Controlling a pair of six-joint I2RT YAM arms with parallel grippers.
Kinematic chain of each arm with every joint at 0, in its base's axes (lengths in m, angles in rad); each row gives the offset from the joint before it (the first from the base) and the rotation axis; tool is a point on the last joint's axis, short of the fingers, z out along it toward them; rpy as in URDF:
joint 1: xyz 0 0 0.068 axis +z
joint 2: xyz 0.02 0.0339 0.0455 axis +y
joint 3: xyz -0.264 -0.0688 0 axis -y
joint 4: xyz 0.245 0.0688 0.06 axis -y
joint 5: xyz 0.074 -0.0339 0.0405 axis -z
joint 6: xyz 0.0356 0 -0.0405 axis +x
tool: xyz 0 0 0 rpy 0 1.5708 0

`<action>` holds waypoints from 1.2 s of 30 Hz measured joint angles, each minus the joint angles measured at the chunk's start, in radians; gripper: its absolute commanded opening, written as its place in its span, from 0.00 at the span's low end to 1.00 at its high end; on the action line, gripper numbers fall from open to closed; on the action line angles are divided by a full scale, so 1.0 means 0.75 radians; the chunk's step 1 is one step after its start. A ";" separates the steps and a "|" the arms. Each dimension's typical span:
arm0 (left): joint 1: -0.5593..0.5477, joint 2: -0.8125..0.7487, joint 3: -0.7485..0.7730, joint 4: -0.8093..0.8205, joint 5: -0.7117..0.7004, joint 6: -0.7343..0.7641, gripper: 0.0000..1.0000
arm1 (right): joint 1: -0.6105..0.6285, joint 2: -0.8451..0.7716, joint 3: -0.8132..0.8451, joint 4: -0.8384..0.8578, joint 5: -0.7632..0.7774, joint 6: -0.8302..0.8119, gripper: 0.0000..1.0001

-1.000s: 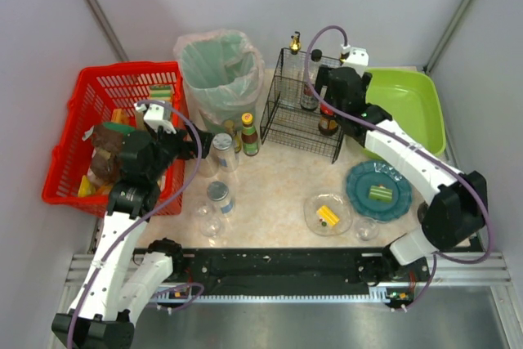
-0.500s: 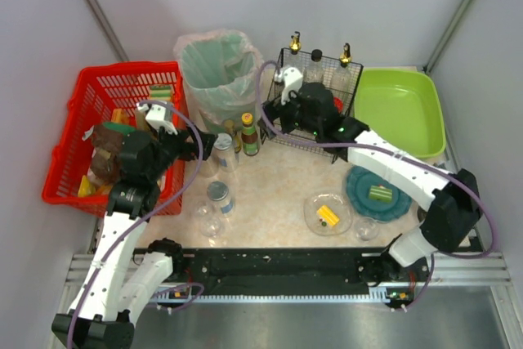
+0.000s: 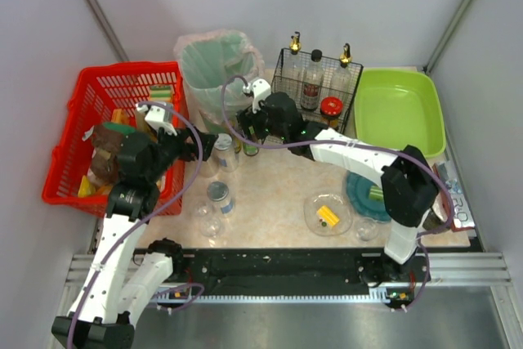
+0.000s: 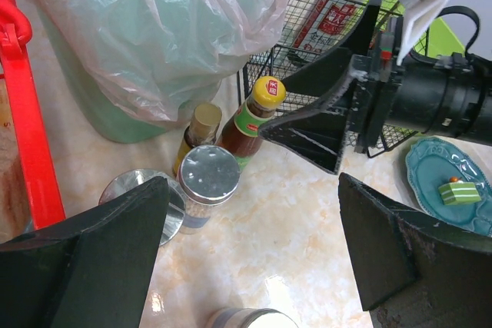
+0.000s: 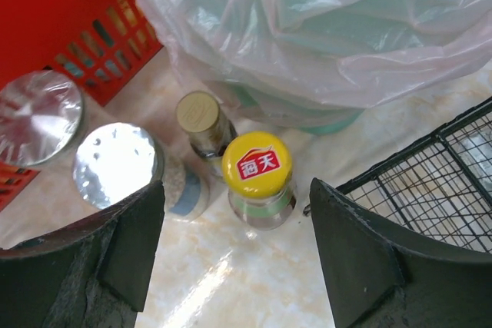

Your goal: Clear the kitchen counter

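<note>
- Beige marbled table (image 3: pixel 278 185) fills the top view's centre, partly covered by the right arm (image 3: pixel 351 153).
- Right fingers (image 5: pixel 369 259) stand wide apart, empty, flanking a yellow-capped glass sauce bottle (image 5: pixel 257 170) mid-frame.
- Left fingers (image 4: pixel 100 251) gape wide, holding nothing.
- Round teal plate (image 3: pixel 358 190), lower right, lies half hidden under that arm.

**Overhead view.** The kitchen counter (image 3: pixel 278 181) carries a bag-lined bin (image 3: pixel 214 63), a wire rack (image 3: pixel 288 96) holding tall bottles (image 3: pixel 310 79), and a green tub (image 3: pixel 400 112) along its far edge. A red basket (image 3: pixel 73 132) stands at the left. The left gripper (image 3: pixel 198 145) hangs beside a silver-lidded jar (image 3: pixel 222 153). The right arm extends leftward across the counter, with the right gripper (image 3: pixel 248 130) above a bottle (image 3: pixel 248 150) in front of the bin. A glass dish (image 3: pixel 327 214) lies near the front.
</note>
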 measured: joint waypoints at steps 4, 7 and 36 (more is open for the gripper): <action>0.000 0.000 -0.001 0.000 -0.001 0.001 0.94 | 0.001 0.057 0.036 0.029 0.059 0.000 0.65; 0.000 0.000 -0.001 0.000 -0.001 0.002 0.94 | 0.001 0.092 0.052 0.046 0.089 0.001 0.58; 0.000 0.000 -0.001 0.000 0.002 0.004 0.95 | 0.060 0.052 0.049 -0.044 0.162 -0.033 0.00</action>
